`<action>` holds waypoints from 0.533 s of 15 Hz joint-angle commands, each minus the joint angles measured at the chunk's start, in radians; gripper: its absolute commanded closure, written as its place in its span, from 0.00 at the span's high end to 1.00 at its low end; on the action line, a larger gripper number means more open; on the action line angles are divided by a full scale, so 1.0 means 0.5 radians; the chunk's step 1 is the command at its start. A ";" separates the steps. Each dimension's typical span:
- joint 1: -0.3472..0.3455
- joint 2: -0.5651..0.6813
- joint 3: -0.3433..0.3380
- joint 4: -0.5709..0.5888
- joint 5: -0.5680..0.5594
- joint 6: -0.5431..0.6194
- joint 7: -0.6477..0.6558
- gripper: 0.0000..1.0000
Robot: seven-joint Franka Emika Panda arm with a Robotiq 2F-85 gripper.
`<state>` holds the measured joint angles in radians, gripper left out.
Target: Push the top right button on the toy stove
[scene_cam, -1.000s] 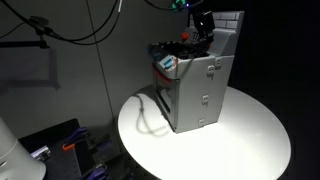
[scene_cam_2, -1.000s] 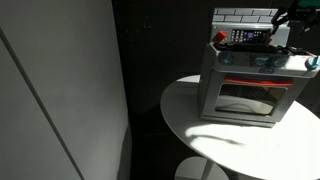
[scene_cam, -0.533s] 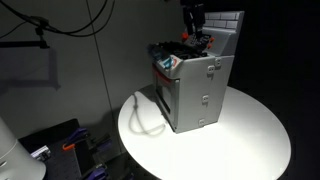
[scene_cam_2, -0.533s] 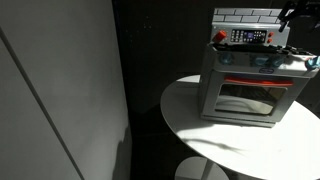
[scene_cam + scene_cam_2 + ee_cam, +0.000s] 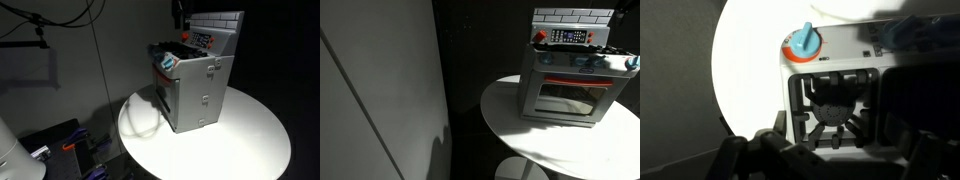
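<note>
The grey toy stove point(image 5: 197, 88) stands on a round white table, and it also shows from the front, with its door and handle point(image 5: 570, 85). Its red and black control panel point(image 5: 203, 38) sits below the white brick back panel point(image 5: 570, 37). My gripper point(image 5: 180, 12) hangs dark above the stove's top, apart from it, and barely shows at the frame edge in an exterior view point(image 5: 630, 10). In the wrist view the stove's burner grate point(image 5: 835, 100) and an orange and blue knob point(image 5: 803, 44) lie below my gripper point(image 5: 838, 142), whose dark fingers stand apart and hold nothing.
The white table point(image 5: 250, 135) has bare surface around the stove point(image 5: 515, 125). Cables hang at the back point(image 5: 60, 25). Equipment sits on the floor point(image 5: 45, 150). A large grey panel point(image 5: 375, 90) fills one side.
My gripper has risen from just above the stove's control panel to the top edge of the frame. The stove has not moved.
</note>
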<state>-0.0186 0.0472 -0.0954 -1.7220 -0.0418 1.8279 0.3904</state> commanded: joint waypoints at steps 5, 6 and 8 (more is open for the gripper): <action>-0.023 -0.275 0.046 -0.185 0.039 -0.055 -0.119 1.00; -0.024 -0.303 0.051 -0.210 0.050 -0.058 -0.126 1.00; -0.023 -0.365 0.062 -0.268 0.090 -0.073 -0.159 1.00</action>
<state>-0.0186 -0.0714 -0.0768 -1.7995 -0.0327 1.8042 0.3513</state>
